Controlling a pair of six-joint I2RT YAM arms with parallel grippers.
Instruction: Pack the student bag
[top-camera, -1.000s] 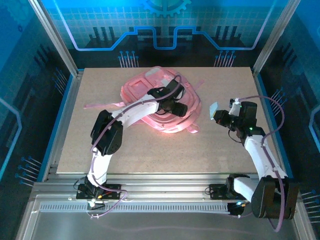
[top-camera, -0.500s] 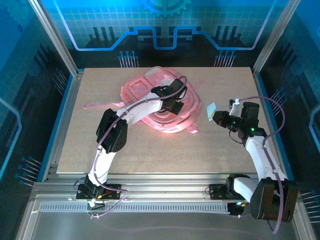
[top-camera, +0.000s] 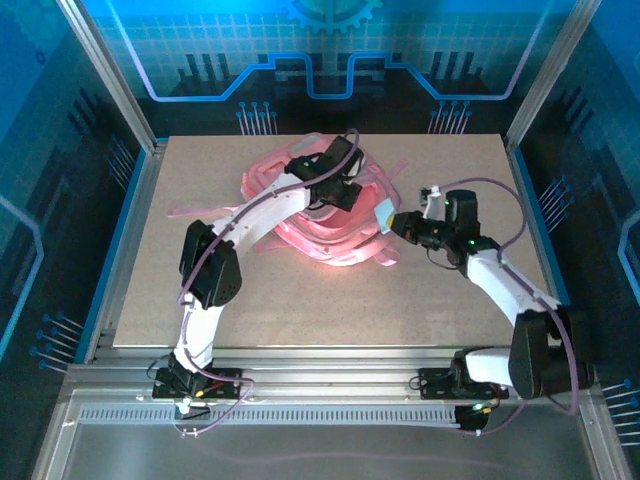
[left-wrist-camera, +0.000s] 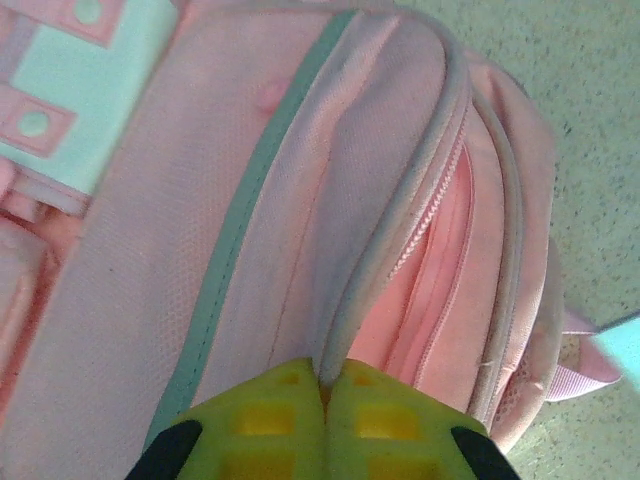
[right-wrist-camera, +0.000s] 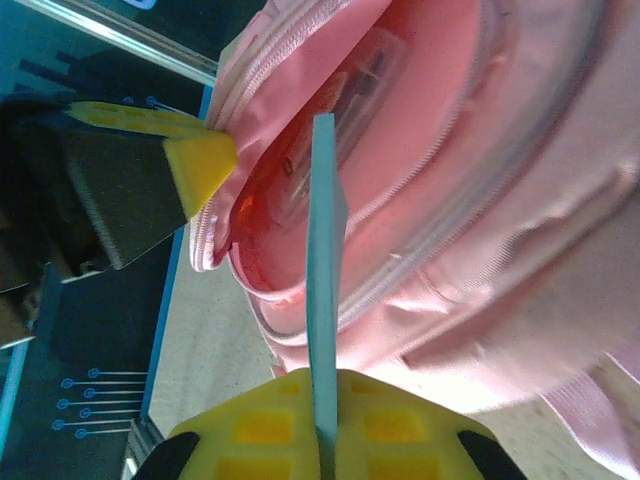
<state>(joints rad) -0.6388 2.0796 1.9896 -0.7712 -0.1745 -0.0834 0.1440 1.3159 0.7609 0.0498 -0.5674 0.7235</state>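
1. Lying toward the far middle of the worktop (top-camera: 250, 300), the large soft pink fabric student bag (top-camera: 345, 252) has its main zipped compartment gaping toward the right edge.
2. The left jaws are pressed together on the grey piped rim (left-wrist-camera: 400, 200) of that opening, pinching the fabric and holding the flap up off the bag's body.
3. The right jaws are clamped on one end of a thin, flat, pale-blue card-like sheet (right-wrist-camera: 325, 250). It is held edge-on, with its far end at the mouth of the bag, just beside the raised rim.
4. Judging by its sag and folds, the bag is light and limp. It should offer little resistance, and the opening would likely collapse if the rim were let go.
5. The piping and zip edge look like the best hold, being firmer than the plain cloth and less prone to slip. Pulling on the thin pink straps (top-camera: 195, 211) would probably only drag the whole bag.
6. The sheet seems stiff enough to slide in, though it could catch on the zip teeth or the inner lining.
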